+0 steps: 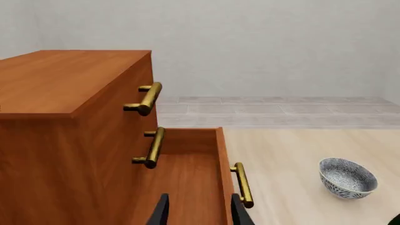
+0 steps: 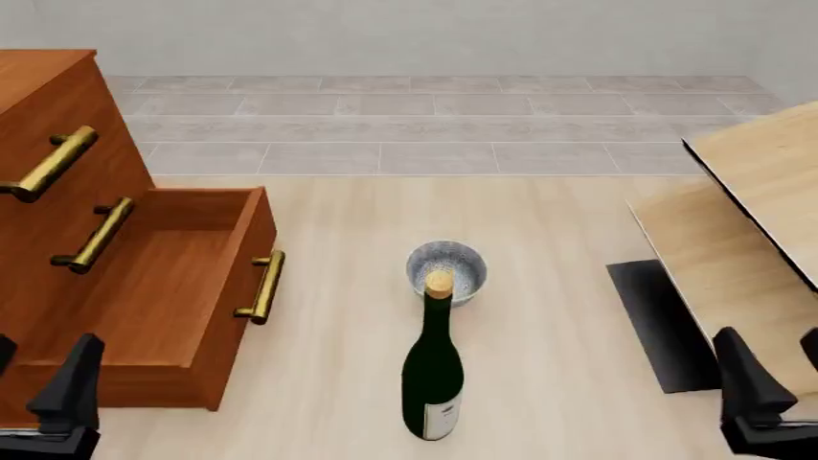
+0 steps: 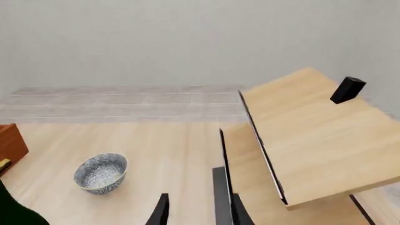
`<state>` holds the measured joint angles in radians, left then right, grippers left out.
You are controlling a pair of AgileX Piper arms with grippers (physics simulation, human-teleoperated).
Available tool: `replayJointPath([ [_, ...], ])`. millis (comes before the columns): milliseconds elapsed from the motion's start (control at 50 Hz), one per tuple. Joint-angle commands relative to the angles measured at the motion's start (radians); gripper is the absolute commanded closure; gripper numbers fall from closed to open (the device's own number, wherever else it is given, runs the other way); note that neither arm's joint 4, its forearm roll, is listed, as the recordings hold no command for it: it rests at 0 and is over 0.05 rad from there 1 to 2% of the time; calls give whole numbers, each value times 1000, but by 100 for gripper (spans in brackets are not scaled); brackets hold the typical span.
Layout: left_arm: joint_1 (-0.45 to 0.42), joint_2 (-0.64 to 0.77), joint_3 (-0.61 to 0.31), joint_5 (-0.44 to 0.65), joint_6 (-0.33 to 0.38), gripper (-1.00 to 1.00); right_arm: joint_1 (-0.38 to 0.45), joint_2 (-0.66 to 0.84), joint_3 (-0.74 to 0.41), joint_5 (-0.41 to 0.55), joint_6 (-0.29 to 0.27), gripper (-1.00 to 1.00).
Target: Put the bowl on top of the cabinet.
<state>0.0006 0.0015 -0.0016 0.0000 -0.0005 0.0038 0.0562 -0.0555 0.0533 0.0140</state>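
Two grippers, left (image 2: 38, 393) and right (image 2: 780, 383), sit at the frame's bottom corners, fingers parted, holding nothing. The bowl (image 2: 446, 270) rests mid-table behind the bottle (image 2: 432, 374), right of the cabinet (image 2: 52, 192), whose bottom drawer (image 2: 167, 287) is out.

All three views are evenly and brightly lit, with soft, diffuse light and no clear single source. Shadows are faint: a slight darkening lies on the table (image 2: 576, 316) under the bowl (image 2: 447, 270) and beside the wine bottle (image 2: 434, 379). The inside of the open drawer (image 2: 167, 287) is a little darker than the cabinet (image 1: 56, 79) top. The brass handles (image 1: 147, 99) carry mild highlights, with no harsh glare. Everything is sharp from near to far, without blur or visible bending at the edges.
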Motion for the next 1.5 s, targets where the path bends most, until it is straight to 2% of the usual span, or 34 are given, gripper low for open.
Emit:
replayJointPath([
  [20,2,2,-6,1,0,-100,-7,-50,49,-54,-14,-100],
  [440,-19,6,-45,22,-14,-100,-11,-51,43,-47,-16,-100],
  [640,-37,228,-67,-151,-23,-100,-16,-52,40,-47,-9,-100],
  [760,-68,365,-94,-224,15,-100,-18,-53,41,-49,-5,-100],
  [820,-69,458,-128,-249,1,-100,-20,-54,39,-47,-4,-100],
  [880,-81,476,-145,-248,-8,-100,-21,-54,40,-48,-3,-100],
  [1040,-119,543,-243,-200,0,-100,-21,-54,41,-51,-5,-100],
  [1100,-140,605,-316,-165,-2,-100,-22,-54,42,-51,-5,-100],
  [1180,-176,647,-367,-137,0,-100,-20,-54,43,-50,-9,-100],
  [1300,-224,747,-435,-110,-31,-100,-16,-51,45,-49,-11,-100],
  [1400,-212,821,-505,-94,24,-100,-15,-51,46,-49,-16,-100],
  [1440,-212,841,-520,-90,16,-100,-16,-51,44,-48,-17,-100],
  [1460,-203,882,-563,-70,-11,-100,-17,-50,45,-48,-16,-100],
  [1500,-208,907,-596,-54,-9,-100,-16,-49,43,-47,-19,-100],
])
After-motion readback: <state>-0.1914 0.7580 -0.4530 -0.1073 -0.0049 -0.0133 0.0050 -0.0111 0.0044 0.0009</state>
